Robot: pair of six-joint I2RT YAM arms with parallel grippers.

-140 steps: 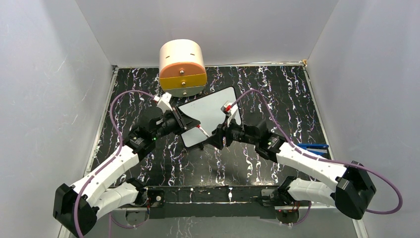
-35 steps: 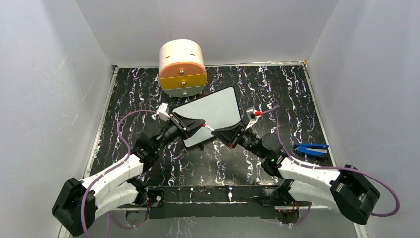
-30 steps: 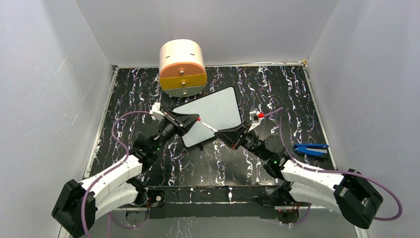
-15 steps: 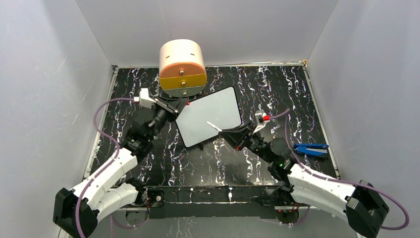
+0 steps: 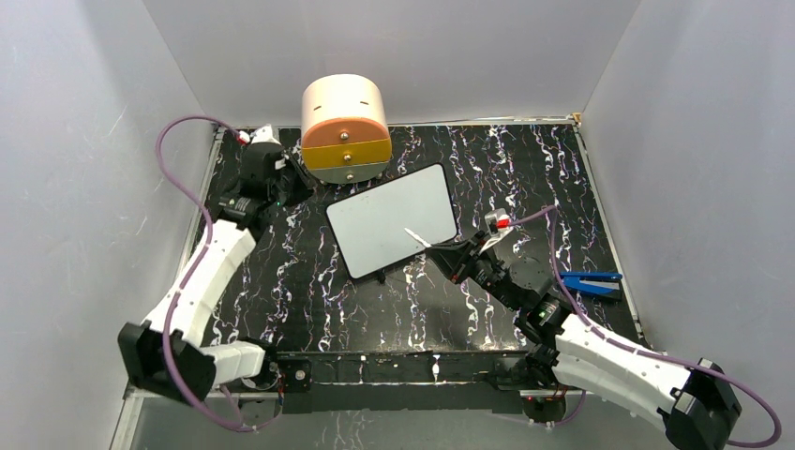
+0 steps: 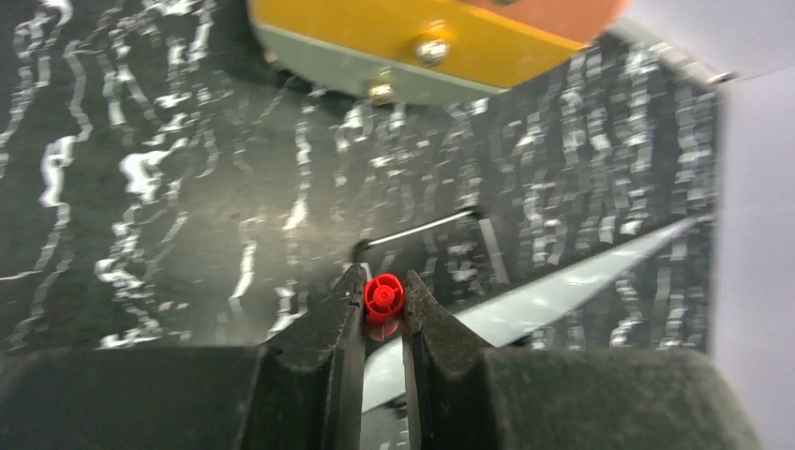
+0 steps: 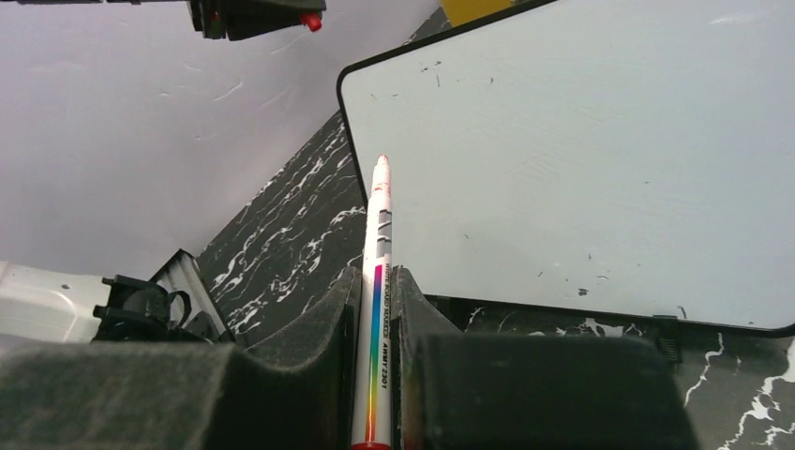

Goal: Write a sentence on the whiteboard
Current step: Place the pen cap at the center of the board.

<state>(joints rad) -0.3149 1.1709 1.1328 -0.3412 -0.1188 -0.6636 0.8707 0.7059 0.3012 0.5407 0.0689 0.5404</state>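
Observation:
The whiteboard [image 5: 389, 220] stands propped at a slant on the black marbled table, its white face [image 7: 581, 159] bare except for a few small specks. No sentence shows on it. My right gripper [image 5: 448, 258] is shut on a white marker [image 7: 380, 216] with its cap off, tip pointing toward the board. My left gripper [image 5: 298, 186] is far left beside the drawer unit, shut on the marker's red cap [image 6: 383, 295]. In the left wrist view the board is a pale sliver [image 6: 562, 291] to the right.
A round peach drawer unit [image 5: 345, 127] with orange and grey drawer fronts [image 6: 422, 37] stands at the back, just behind the board's far left corner. A blue tool [image 5: 589, 279] lies at the right of the table. White walls close in on three sides.
The left arm has swung away from the board to the back left with the red cap. The right gripper has drawn back slightly to the right with the bare marker.

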